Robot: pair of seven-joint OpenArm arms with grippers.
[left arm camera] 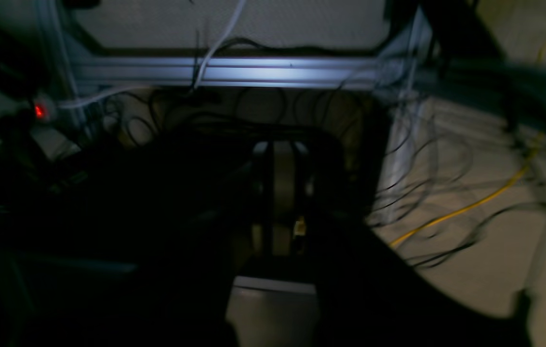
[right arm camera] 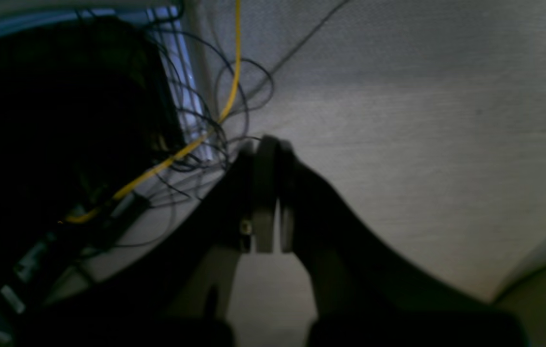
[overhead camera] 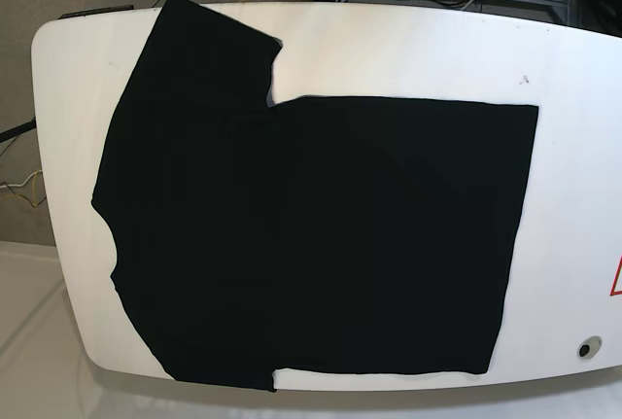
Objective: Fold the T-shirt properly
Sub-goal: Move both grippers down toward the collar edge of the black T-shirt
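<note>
The black T-shirt [overhead camera: 321, 234] lies spread flat on the white table [overhead camera: 408, 50] in the base view. Its sleeves point to the far-left and near-left corners, and its hem is a straight edge toward the right. Only a small white part of an arm shows at the top edge of the base view. In the left wrist view my left gripper [left arm camera: 282, 147] is shut with nothing in it, in deep shadow above a tangle of cables. In the right wrist view my right gripper [right arm camera: 275, 144] is also shut and empty, over grey carpet. The shirt shows in neither wrist view.
An aluminium frame rail [left arm camera: 273, 72] and loose black cables lie beneath the left gripper, with a yellow cable [left arm camera: 475, 205] on the floor. Another yellow cable [right arm camera: 176, 154] runs beside the right gripper. The table carries a red triangle mark [overhead camera: 616, 278] and a small round hole [overhead camera: 584, 348].
</note>
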